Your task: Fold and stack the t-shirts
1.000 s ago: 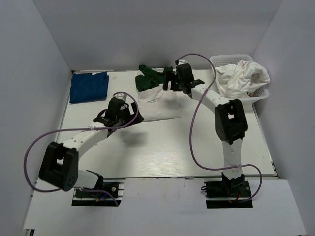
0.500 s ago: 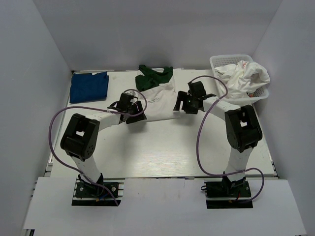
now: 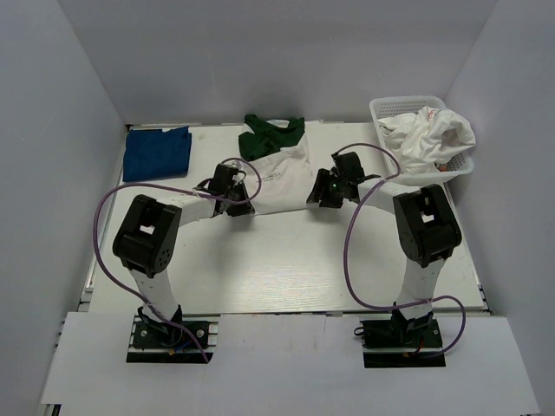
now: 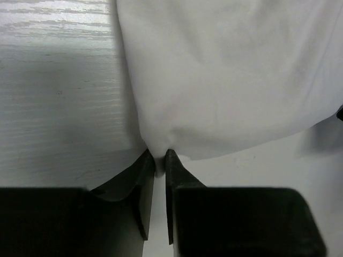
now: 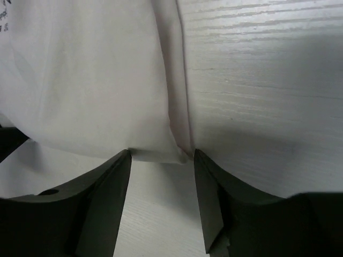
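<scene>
Firmly on t-shirt (image 4: 225, 80) (left end effector (image 4: 159, 157))

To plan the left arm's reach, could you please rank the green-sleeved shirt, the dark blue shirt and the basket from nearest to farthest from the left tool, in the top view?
1. The green-sleeved shirt, centre back; the left tool is shut on its near-left corner.
2. The dark blue shirt, back left corner.
3. The basket, back right corner.
</scene>
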`<state>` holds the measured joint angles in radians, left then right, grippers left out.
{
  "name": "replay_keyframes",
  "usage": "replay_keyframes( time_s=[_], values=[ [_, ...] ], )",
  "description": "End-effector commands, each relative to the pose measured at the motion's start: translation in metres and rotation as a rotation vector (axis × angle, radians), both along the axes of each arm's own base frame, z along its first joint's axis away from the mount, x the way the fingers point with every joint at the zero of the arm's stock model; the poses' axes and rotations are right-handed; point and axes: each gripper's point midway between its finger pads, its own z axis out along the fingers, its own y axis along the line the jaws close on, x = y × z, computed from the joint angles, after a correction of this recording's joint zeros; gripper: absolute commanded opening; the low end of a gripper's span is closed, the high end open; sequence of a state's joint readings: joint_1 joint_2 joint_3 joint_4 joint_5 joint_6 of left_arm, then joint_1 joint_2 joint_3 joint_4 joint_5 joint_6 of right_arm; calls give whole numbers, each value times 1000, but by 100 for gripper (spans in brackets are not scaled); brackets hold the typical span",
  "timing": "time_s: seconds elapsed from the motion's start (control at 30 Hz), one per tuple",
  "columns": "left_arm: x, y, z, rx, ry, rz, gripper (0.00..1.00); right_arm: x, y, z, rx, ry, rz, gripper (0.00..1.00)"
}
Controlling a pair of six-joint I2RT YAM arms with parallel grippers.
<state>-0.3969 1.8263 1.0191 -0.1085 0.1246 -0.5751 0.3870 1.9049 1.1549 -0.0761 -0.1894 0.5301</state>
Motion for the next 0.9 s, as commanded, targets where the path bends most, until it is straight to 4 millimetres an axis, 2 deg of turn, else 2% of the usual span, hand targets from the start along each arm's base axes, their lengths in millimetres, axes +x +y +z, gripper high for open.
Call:
replay_keyframes(
  time_s=[0.0, 0.03, 0.1, 0.13, 0.17, 0.23, 0.27, 0.3, 0.33, 0.37, 0.4, 0.43, 0.47, 0.5, 0.53, 0.57, 0.6, 0.63, 0.67, 0.7, 0.73, 0.77, 0.83, 0.87],
  values=[
    [-12, 0, -12, 3, 40, -19, 24, -2, -6, -15, -6, 7, -32, 56],
    [-12, 0, -12, 3, 40, -19, 16, -2, -7, -16, -7, 17, -40, 41],
    [-6, -5, -4, -12, 21, -25, 7, -1, -6, -16, 3, 18, -45, 24],
    [-8, -4, -5, -7, 33, -25, 0, -3, -5, -18, 8, 22, -40, 8],
    [-6, -7, -1, -18, 24, -42, 0, -7, -2, -16, 24, 30, -31, 2],
    [-12, -11, 4, -34, 42, -75, 0, -8, 0, -6, 52, -4, -21, 0],
    [-19, -13, 7, -53, 48, -91, 0, -8, 1, 6, 64, -33, -21, 0],
    [-26, -15, 12, -59, 40, -114, 0, -15, -2, 6, 61, -35, -22, 0],
    [-33, -15, 18, -73, 35, -125, 0, -17, -3, 23, 76, -72, -29, 0],
    [-37, -21, 43, -111, -27, -149, 0, -32, -11, 26, 67, -80, -55, 0],
    [-54, -20, 43, -133, -9, -173, 0, -36, -13, 33, 73, -91, -67, 0],
    [-61, -23, 53, -150, -29, -192, 0, -40, -18, 66, 99, -164, -78, 0],
    [-71, -25, 62, -162, -33, -211, 0, -51, -27, 57, 68, -152, -105, 0],
    [-78, -23, 84, -179, -80, -228, 0, -55, -29, 63, 65, -162, -106, 0],
    [-85, -25, 94, -184, -93, -241, 0, -70, -38, 70, 45, -138, -117, 0],
    [-98, -23, 95, -180, -78, -252, 0, -73, -42, 84, 37, -174, -129, 0],
    [-105, -24, 105, -210, -92, -263, 0, -79, -45, 85, 28, -168, -126, 0],
    [-114, -23, 125, -234, -139, -270, 0, -96, -50, 90, 21, -150, -112, 0],
    [-125, -24, 127, -249, -136, -283, 0, -103, -49, 105, 44, -185, -95, 0],
    [-130, -22, 134, -266, -142, -270, 0, -116, -50, 111, 60, -193, -82, 0],
    [-137, -24, 155, -304, -195, -283, 0, -125, -48, 114, 73, -180, -62, 0],
    [-146, -24, 158, -318, -186, -294, 0, -132, -48, 134, 107, -233, -51, 0],
    [-157, -26, 171, -349, -207, -317, 0, -141, -43, 148, 151, -243, -18, 0],
    [-161, -24, 181, -360, -235, -320, 0, -144, -43, 164, 178, -283, -12, 0]
  ],
)
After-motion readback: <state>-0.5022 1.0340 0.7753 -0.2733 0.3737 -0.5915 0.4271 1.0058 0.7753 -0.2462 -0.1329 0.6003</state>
